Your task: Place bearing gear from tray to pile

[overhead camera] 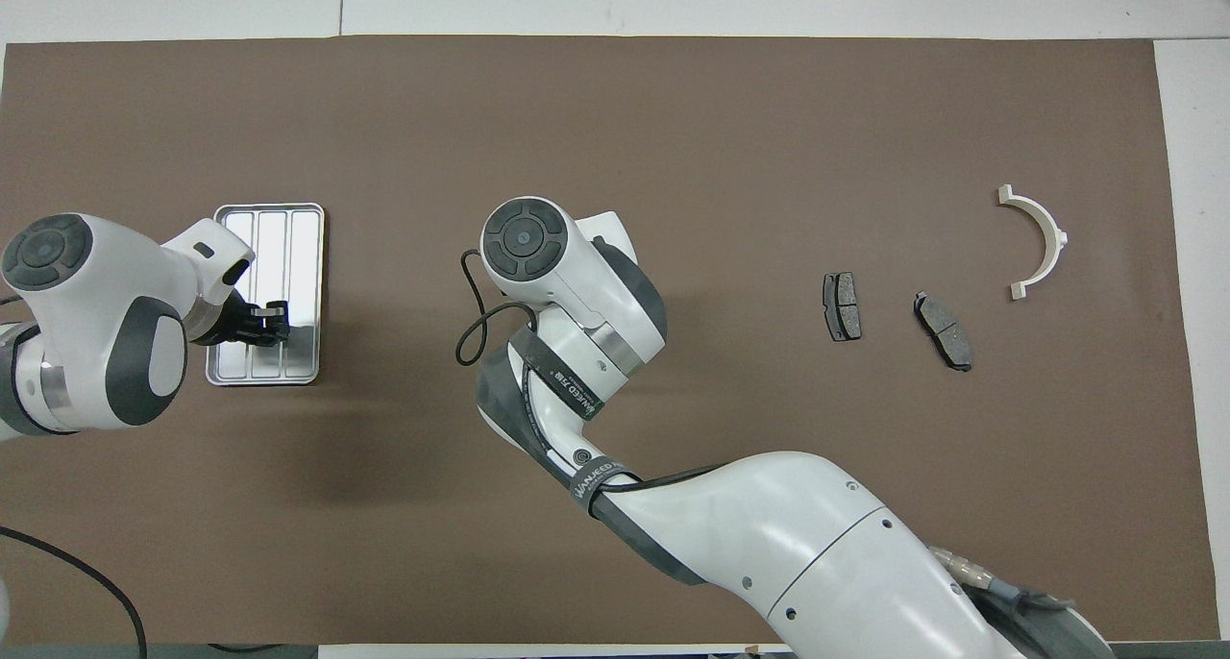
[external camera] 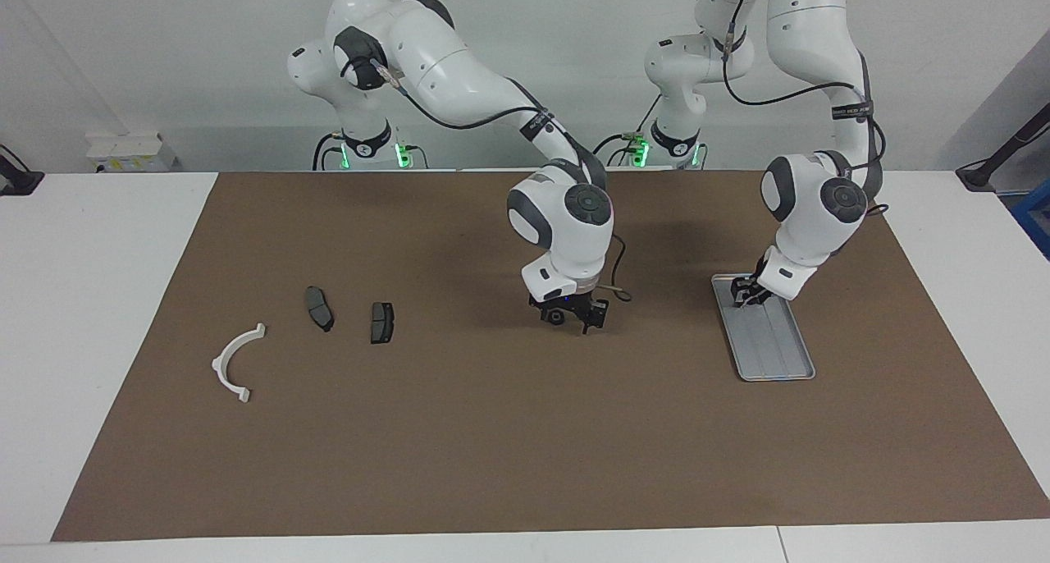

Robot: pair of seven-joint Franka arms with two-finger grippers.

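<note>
A small black bearing gear lies on the brown mat mid-table. My right gripper is down at the mat around it, open; in the overhead view the wrist hides both. The silver ridged tray lies toward the left arm's end. My left gripper is down inside the tray's end nearest the robots, and what is under it does not show. The pile is a white half-ring bracket and two dark plates toward the right arm's end.
A brown mat covers most of the white table. The two plates lie between the right gripper and the bracket. A black cable loop hangs from the right wrist. A white box sits by the wall.
</note>
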